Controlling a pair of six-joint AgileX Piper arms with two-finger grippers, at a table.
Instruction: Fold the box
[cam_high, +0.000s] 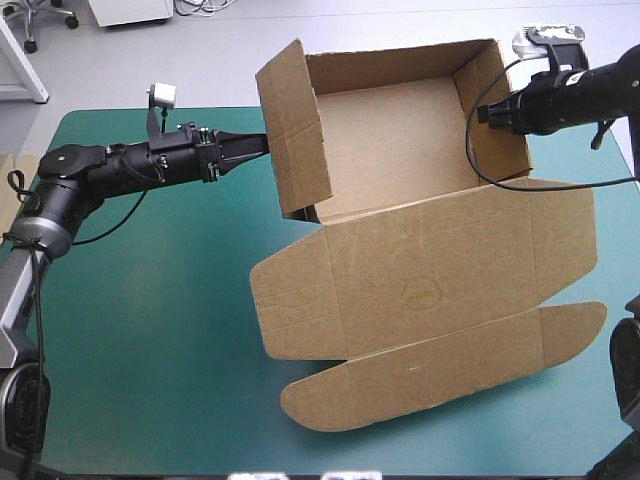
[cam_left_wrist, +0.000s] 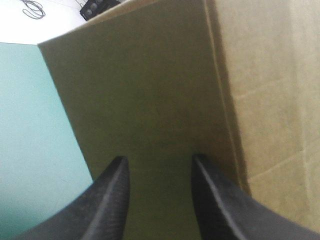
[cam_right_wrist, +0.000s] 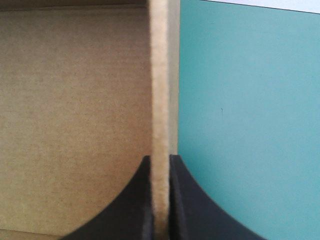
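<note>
At the near edge of the teal-green surface (cam_high: 150, 330), the brown box (cam_high: 400, 160) reaches closest with the rounded tuck flap (cam_high: 440, 365) of its lid, lying flat on the cover. Behind it the broad lid panel (cam_high: 430, 280) also lies flat, with a small side flap at each end. Farther back the box stands as an open tray, on the surface's right half toward the far edge, its walls raised and its floor bare.

The left wall (cam_high: 295, 130) leans outward. The left pincer (cam_high: 262, 145) comes in level from the left side and meets that wall's outer face. In the left wrist view the left pincer (cam_left_wrist: 157, 160) is released, its black fingers (cam_left_wrist: 112, 195) standing apart with the brown board straight ahead of them.

The right pincer (cam_high: 482, 115) is at the right wall (cam_high: 500, 140). In the right wrist view the right pincer (cam_right_wrist: 160, 157) is clenched on that wall's edge, with the box's inside on one side and the cover on the other.

A strip of more board (cam_high: 6, 190) shows at the surface's left edge.
</note>
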